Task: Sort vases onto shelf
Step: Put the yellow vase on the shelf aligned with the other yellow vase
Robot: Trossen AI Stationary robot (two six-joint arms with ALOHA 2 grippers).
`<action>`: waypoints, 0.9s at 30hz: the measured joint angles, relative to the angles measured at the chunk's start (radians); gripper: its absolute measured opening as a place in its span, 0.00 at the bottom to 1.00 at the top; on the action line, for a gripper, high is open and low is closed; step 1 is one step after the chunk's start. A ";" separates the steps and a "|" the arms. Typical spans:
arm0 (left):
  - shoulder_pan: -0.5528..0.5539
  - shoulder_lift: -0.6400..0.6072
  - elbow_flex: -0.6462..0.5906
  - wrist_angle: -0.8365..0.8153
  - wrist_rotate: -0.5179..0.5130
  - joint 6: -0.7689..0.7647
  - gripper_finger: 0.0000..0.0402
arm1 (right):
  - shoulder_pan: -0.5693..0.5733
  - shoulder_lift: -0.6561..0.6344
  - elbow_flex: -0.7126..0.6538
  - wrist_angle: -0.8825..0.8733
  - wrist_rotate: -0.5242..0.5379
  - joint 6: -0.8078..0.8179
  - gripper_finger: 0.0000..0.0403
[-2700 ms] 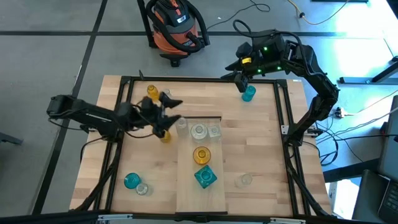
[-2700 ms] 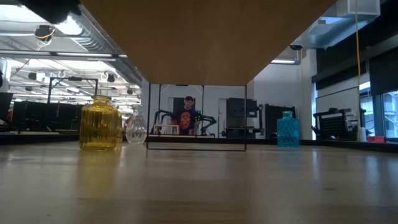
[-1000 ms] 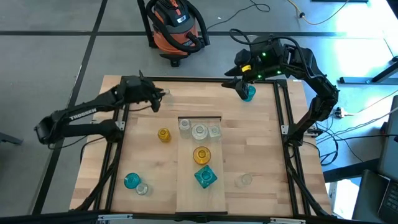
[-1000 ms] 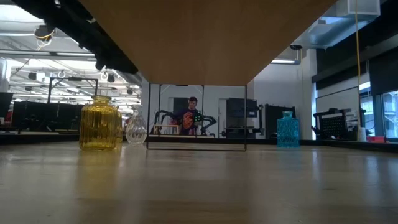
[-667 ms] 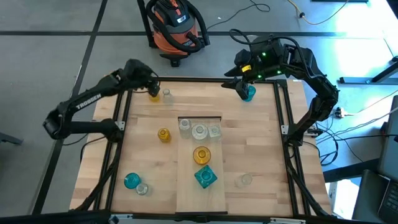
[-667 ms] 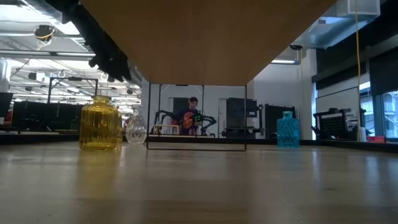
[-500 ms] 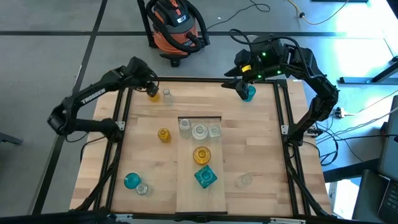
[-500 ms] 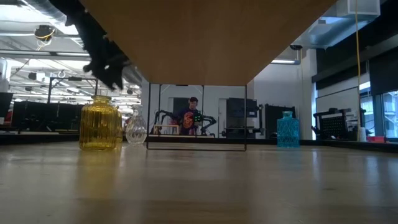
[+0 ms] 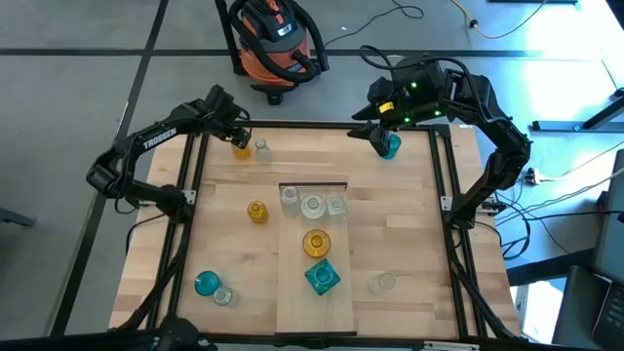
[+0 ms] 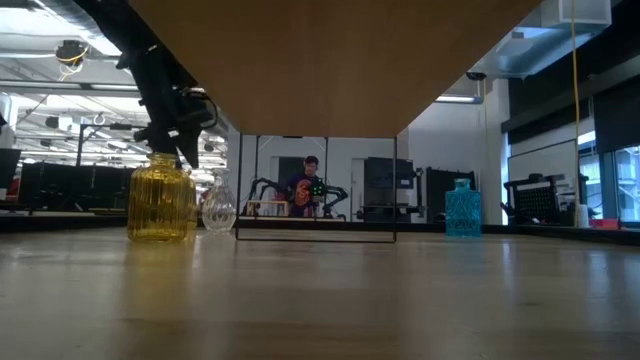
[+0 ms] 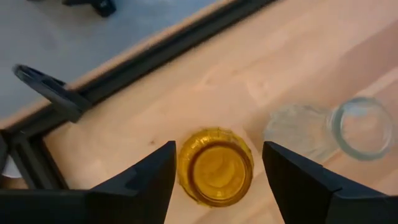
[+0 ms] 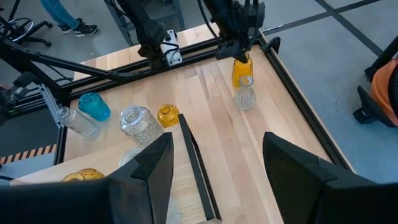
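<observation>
Overhead downward; low level; wrists share amber vase (image 11: 215, 167).

Robotics lab or industrial workshop hall.

Shown by a grey concrete floor (image 9: 78, 88) with seam lines, loose cables (image 9: 409, 15) trailing at the upper edge of the high view, and an orange-and-black shop vacuum (image 9: 276, 39) parked at upper centre. Also shown by a black metal frame (image 9: 292, 125) bolted round a slatted wooden table (image 9: 409, 224). In the low view: exposed ceiling ducts with strip lights (image 10: 110, 45) at upper left, equipment racks (image 10: 385, 185) at centre, a person (image 10: 303, 190) standing far back.
</observation>
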 joint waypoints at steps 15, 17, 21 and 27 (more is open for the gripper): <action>-0.009 0.056 0.006 -0.098 -0.061 0.058 0.53 | 0.000 0.000 0.000 0.008 0.001 0.002 0.51; -0.024 0.072 0.006 -0.106 -0.065 0.060 0.47 | 0.000 0.000 0.000 0.008 0.001 0.002 0.51; -0.060 0.076 0.007 -0.116 -0.070 0.059 0.29 | 0.000 0.000 0.000 0.007 0.001 0.002 0.51; -0.108 0.050 0.031 -0.220 -0.073 0.052 0.01 | 0.000 0.000 0.000 0.005 0.001 0.002 0.51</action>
